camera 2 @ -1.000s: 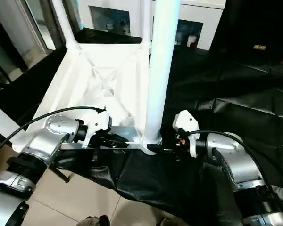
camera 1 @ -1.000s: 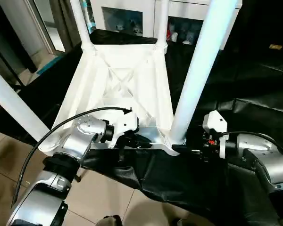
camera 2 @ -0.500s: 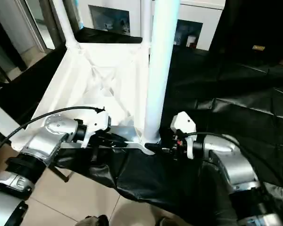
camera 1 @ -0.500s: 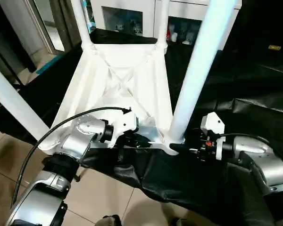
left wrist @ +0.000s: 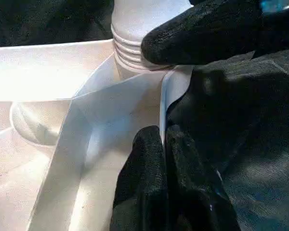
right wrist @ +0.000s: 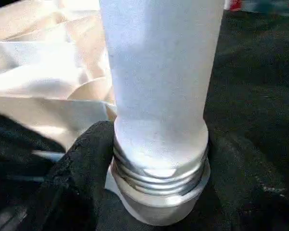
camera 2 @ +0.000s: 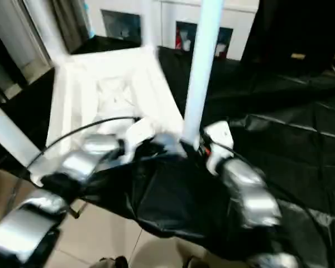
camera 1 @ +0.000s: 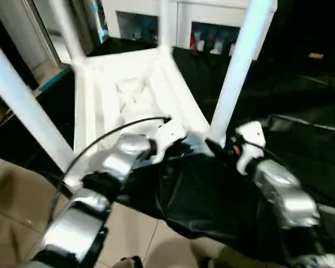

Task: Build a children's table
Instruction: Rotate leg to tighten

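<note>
The children's table lies upside down, its ribbed white top (camera 1: 128, 95) facing up on black cloth. Legs stand in the corners: one near left (camera 1: 22, 106), one far left (camera 1: 64, 28), one far right and one near right (camera 1: 237, 72). My left gripper (camera 1: 184, 148) sits at the near right corner, its fingers (left wrist: 149, 163) shut on the thin rim of the top. My right gripper (camera 1: 226, 146) is at the base of the near right leg (right wrist: 159, 72), its fingers closed around the threaded collar where it enters the socket.
Black cloth (camera 1: 212, 195) covers the work surface and hangs over its near edge. A white cabinet with glass doors (camera 1: 212, 33) stands behind the table. Tiled floor (camera 1: 11, 190) lies below at the left.
The head views have shifted and tilted. My right gripper has moved in from beside the leg's base and closed onto it. The left gripper keeps its hold on the rim.
</note>
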Tool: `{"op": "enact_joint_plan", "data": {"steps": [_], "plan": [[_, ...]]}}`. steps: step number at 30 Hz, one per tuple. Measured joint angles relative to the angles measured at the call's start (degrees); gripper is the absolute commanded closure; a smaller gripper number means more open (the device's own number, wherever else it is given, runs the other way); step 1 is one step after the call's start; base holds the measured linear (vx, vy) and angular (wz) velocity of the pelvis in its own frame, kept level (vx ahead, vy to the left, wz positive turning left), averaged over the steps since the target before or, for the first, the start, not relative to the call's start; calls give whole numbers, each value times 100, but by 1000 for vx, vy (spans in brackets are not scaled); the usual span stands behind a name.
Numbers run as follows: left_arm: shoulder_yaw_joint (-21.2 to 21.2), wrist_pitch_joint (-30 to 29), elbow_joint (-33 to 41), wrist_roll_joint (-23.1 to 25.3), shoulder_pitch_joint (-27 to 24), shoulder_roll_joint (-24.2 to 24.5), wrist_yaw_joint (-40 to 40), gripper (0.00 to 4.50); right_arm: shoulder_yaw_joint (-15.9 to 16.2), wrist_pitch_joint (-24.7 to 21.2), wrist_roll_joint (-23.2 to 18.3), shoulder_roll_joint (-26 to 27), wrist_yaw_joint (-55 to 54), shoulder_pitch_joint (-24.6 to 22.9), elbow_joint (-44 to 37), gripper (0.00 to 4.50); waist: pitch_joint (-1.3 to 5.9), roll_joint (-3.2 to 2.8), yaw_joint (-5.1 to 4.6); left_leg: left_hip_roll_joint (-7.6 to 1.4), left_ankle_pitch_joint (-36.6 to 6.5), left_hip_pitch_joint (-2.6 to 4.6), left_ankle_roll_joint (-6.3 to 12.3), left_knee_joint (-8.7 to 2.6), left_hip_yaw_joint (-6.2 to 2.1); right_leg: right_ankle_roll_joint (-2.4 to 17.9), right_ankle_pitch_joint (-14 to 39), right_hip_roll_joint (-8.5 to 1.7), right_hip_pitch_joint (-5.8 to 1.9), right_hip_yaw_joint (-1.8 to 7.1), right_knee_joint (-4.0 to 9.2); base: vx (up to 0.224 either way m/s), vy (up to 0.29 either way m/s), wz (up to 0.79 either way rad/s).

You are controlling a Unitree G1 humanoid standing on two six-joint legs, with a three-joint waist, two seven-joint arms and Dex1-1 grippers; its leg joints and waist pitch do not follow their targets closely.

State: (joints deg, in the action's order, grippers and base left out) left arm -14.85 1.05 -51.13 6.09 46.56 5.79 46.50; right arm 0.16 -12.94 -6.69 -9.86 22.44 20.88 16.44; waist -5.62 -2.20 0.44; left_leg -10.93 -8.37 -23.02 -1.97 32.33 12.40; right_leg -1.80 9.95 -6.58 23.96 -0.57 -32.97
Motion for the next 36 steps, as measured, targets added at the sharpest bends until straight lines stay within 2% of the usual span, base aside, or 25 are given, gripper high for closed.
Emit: {"op": "enact_joint_plan", "data": {"steps": [1, 3, 6, 11, 13, 16, 19, 22, 26, 27, 36], "plan": [[5, 25, -37, 4, 13, -5, -4, 450, 0, 18, 36, 31, -45, 2, 2, 178, 1, -2, -7, 1, 0, 0, 0, -1, -2, -1, 0, 0, -2, -1, 1, 0, 0, 0], [6, 58, -49, 12, 12, -6, 4, 450, 0, 44, 31, 35, -46, -1, 5, 122, 6, -9, -12, 2, 0, 0, 0, 0, -3, -1, 0, 0, -2, 0, 2, 0, 0, 0], [29, 74, -51, 14, 12, 11, 78, 450, -2, 55, 0, 1, 136, -12, 2, 88, 7, -13, -15, 2, 0, -2, 0, -2, -5, 0, 0, 0, -1, 0, 2, 0, 0, 0], [54, 279, 39, -113, -97, 285, 733, 450, 98, -190, -344, -726, 1509, -30, -137, 88, 17, -30, -3, -3, 0, -3, 0, -12, -11, 36, -25, 0, -4, -6, -3, 0, 0, 0], [90, 350, 43, -161, -126, 402, 976, 450, 124, -249, -425, -842, 1851, -52, -195, 88, 21, -37, 3, -11, 0, -4, 0, -16, -17, 39, -30, 5, -2, -15, -10, 0, 0, 0], [93, 451, 174, -266, -237, 628, 1474, 450, 296, -258, -508, -1205, 2495, -45, -243, 88, 27, -45, 6, -16, 1, -4, 1, -15, -27, 41, -33, 11, -1, -23, -14, 0, 0, 0], [91, 557, 276, -359, -323, 808, 1923, 450, 395, -261, -603, -1391, 2975, -20, -257, 88, 27, -44, 66, -28, 2, -7, 3, -11, -25, 40, -31, 17, 1, -28, -13, 0, 0, 0], [74, 558, 342, -414, -350, 866, 2288, 450, 489, -262, -622, -1462, 3260, 78, -250, 88, 27, -45, 146, -37, 3, -10, 5, 5, -2, 41, -30, 16, 5, -20, -13, 0, 0, 0], [75, 553, 488, -535, -455, 1058, 2745, 450, 668, -263, -690, -1548, 3726, 162, -245, 88, 26, -44, 183, -40, 4, -13, 6, 16, 25, 43, -29, 7, 5, -15, -11, 0, 0, 0], [75, 547, 518, -567, -476, 1091, 2827, 450, 699, -263, -718, -1549, 3797, 171, -231, 112, 25, -42, 191, -40, 3, -13, 6, 18, 28, 44, -29, 6, 5, -14, -11, 0, 0, 0], [76, 526, 614, -635, -549, 1196, 3071, 450, 747, -265, -723, -1568, 4029, 171, -226, 167, 18, -29, 215, -42, 2, -13, 4, 25, 35, 44, -29, 2, 4, -12, -17, 0, 0, 0]]}}
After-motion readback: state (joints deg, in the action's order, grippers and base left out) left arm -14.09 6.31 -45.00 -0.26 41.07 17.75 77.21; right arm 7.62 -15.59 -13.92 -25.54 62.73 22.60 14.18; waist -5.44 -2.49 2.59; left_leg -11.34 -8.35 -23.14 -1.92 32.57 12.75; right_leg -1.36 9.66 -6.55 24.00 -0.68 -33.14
